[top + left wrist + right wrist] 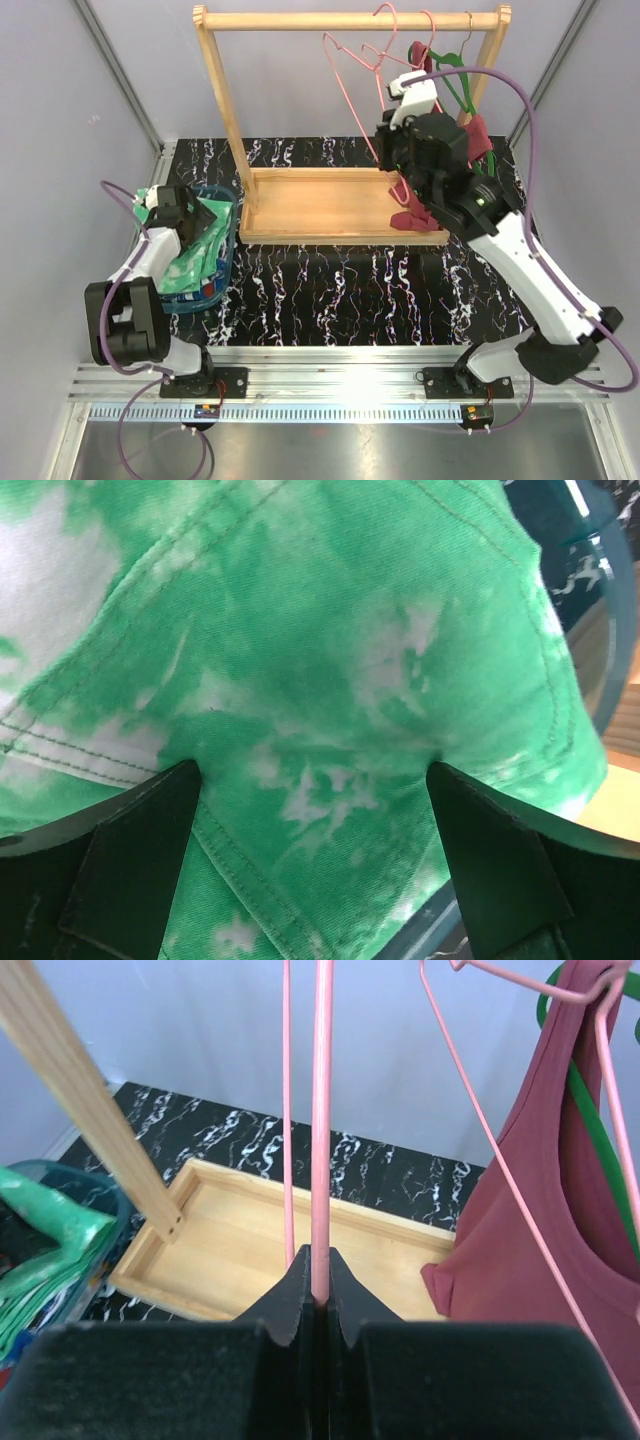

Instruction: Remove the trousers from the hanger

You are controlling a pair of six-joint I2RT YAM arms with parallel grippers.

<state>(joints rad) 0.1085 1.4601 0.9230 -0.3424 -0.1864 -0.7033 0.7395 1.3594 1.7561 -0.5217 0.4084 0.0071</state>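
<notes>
Left gripper (pixel 196 212): low over the blue basket (pixel 216 288) at the left edge of the black marbled table (pixel 330 290), left of the wooden rack (pixel 350 20). Seen from the left wrist: fingers (pixel 140 865) spread wide, tips pressed into the green-and-white trousers (pixel 320 670), a hump of cloth between them, not pinched. Double-stitched seams plain on the cloth.

Green-and-white trousers: bunched in the basket, off the rack, piled up toward the basket's right rim.

Right gripper (pixel 400 185): raised under the right half of the rack's top rail, above the rack's tray base (pixel 320 205). Seen from the right wrist: jaws squeezed fully together on the thick wire of the pink hanger (pixel 321 1110), wire upright between the pads. Thinner pink wire (pixel 287 1110) just left of it; same hanger or another, cannot tell. More pink wire to the right, near the tank top.

Maroon tank top (pixel 478 135): on a green hanger (pixel 455 90) at the right end of the rail, hem down on the tray base's right corner.

Small tags (pixel 208 408) at the arm bases on the near rail: print too small to read.
</notes>
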